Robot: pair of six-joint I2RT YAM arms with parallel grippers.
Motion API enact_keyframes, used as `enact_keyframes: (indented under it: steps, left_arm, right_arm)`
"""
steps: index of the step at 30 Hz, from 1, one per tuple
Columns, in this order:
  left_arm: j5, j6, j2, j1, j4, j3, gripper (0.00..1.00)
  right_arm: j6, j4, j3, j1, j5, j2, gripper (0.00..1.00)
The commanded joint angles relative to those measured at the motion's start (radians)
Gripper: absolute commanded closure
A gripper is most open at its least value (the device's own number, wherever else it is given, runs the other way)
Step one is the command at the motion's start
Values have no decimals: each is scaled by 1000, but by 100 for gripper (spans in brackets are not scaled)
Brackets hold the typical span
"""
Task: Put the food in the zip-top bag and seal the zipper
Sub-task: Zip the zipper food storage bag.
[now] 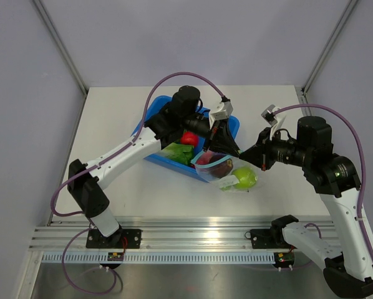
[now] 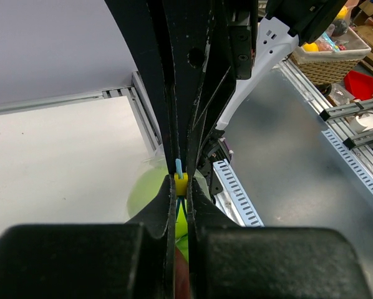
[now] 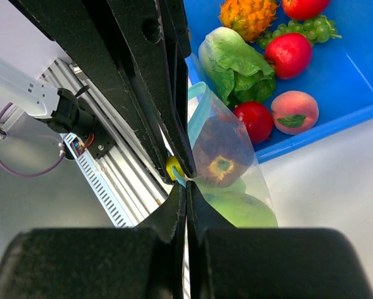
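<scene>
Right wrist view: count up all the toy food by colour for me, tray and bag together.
Red: 3, red apple, red round fruit, tomato
Green: 3, lettuce, grapes, green apple
Orange: 1, horned melon
Pink: 1, peach
Dark purple: 1, dark fruit
Total: 9

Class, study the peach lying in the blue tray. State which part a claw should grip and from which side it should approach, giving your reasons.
Come from straight above and close the claw across the peach at its round middle. The blue tray wall runs close beside it and a red tomato crowds it, so a sideways approach looks blocked.
</scene>
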Motion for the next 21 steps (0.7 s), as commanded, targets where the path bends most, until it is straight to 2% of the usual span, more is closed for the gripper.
enact_keyframes:
  steps: [1, 8, 13, 21]
  left_arm:
    - [36, -1, -17, -5, 25, 15, 100]
    - [38, 31, -11, -5, -29, -9, 100]
    - [19, 72, -8, -4, -87, -23, 100]
    - [-36, 128, -23, 5, -171, -61, 100]
  right_arm:
    - [-14, 28, 0, -5, 70, -20, 100]
    - [68, 144, -16, -4, 237, -78, 100]
    - [92, 167, -11, -7, 316, -99, 100]
    - [131, 160, -8, -5, 527, -96, 100]
